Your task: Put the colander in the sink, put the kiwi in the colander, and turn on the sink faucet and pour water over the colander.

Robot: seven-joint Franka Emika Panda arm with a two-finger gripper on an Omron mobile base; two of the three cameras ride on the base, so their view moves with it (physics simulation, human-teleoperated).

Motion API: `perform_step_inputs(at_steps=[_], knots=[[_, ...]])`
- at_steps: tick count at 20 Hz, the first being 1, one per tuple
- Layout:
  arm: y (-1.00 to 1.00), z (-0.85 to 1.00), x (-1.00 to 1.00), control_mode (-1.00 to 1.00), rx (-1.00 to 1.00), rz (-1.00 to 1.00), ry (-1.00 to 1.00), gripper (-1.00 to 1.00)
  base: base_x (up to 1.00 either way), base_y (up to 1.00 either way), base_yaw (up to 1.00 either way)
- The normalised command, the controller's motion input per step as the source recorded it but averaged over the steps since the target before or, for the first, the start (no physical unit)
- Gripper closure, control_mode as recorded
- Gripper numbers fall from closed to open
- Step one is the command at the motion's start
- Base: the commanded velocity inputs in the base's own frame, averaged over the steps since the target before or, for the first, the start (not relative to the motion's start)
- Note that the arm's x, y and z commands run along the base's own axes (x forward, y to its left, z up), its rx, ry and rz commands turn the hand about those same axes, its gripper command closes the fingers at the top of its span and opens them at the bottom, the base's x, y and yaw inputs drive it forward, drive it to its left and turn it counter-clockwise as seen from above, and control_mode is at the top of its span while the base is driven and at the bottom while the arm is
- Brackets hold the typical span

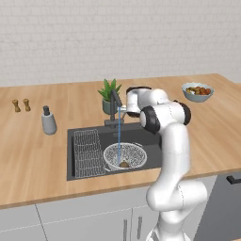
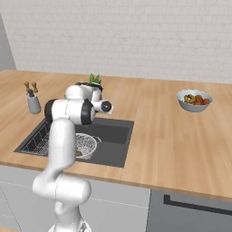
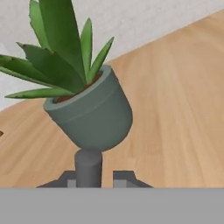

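Note:
The white mesh colander [image 1: 124, 155] [image 2: 86, 144] sits in the dark sink [image 1: 153, 143] [image 2: 113, 140], right of centre. The brown kiwi [image 1: 124, 164] lies at its bottom. A thin stream of water [image 1: 119, 136] falls from the spout of the dark sink faucet [image 1: 114, 109] into the colander. My gripper [image 1: 126, 109] [image 3: 96, 180] is open, high up right beside the faucet's top. In the hand view a dark grey post of the faucet [image 3: 88, 168] rises between the fingertips [image 3: 124, 178]; I cannot tell whether they touch it.
A potted green plant [image 1: 109, 95] [image 2: 94, 79] [image 3: 94, 114] stands just behind the faucet. A wire rack [image 1: 88, 151] lies in the sink's left half. A soap dispenser [image 1: 48, 121] [image 2: 33, 103] and two brown shakers [image 1: 21, 105] stand on the left, and a fruit bowl [image 1: 197, 92] [image 2: 194, 100] on the right.

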Motion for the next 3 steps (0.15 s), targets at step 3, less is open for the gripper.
perform_step_inputs(at_steps=[3], knots=[[-0.72, 0.0, -0.27, -1.0, 0.08, 0.0, -0.02, 1.0, 0.0, 0.0, 0.0]])
